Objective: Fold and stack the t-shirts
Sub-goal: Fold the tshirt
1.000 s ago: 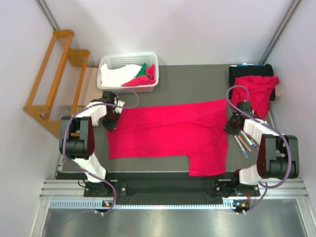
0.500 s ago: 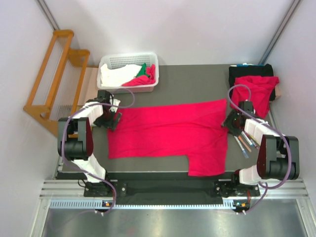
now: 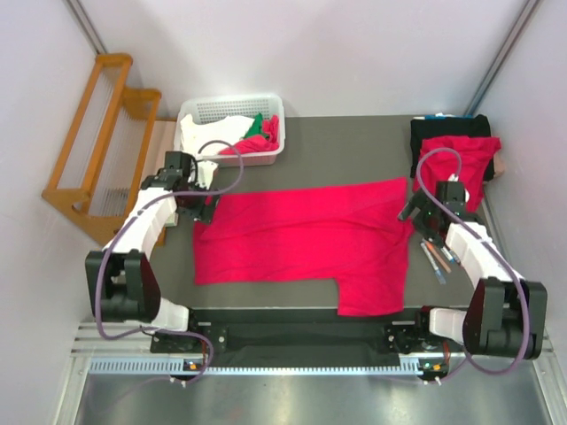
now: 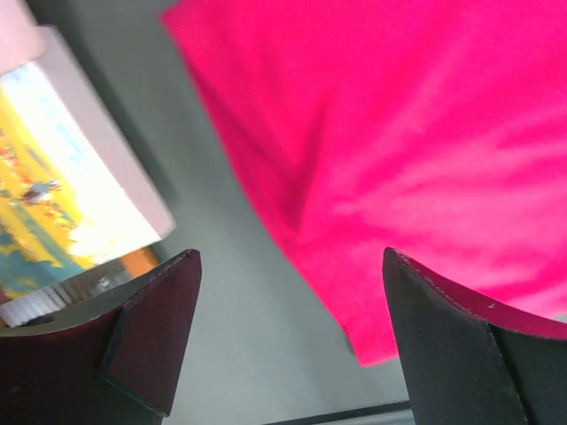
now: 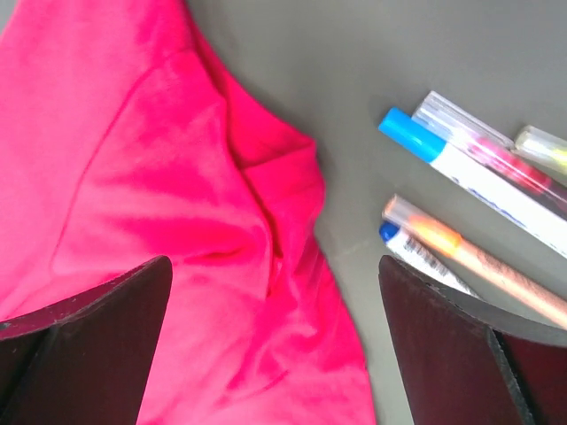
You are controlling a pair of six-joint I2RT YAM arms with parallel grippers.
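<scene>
One shirt [image 3: 301,235] lies spread across the middle of the tabletop [image 3: 354,146], mostly flat, with a sleeve or flap jutting toward the near edge at its right end. It looks at most partly folded; from above I cannot tell whether it is already doubled over. The left gripper [image 3: 200,207] hovers at its far left corner and the right gripper [image 3: 414,212] at its far right corner, near some pens [image 3: 438,257]. Both wrist views show the jaws released, with nothing between them. A second shirt [image 3: 456,164] sits rumpled at the far right on a folded black shirt [image 3: 443,128], not neatly folded. Red cloth [image 3: 252,147] in the basket [image 3: 230,108] may be a further shirt. A stack is already begun at the far right, so I judge some of the folding is done.
</scene>
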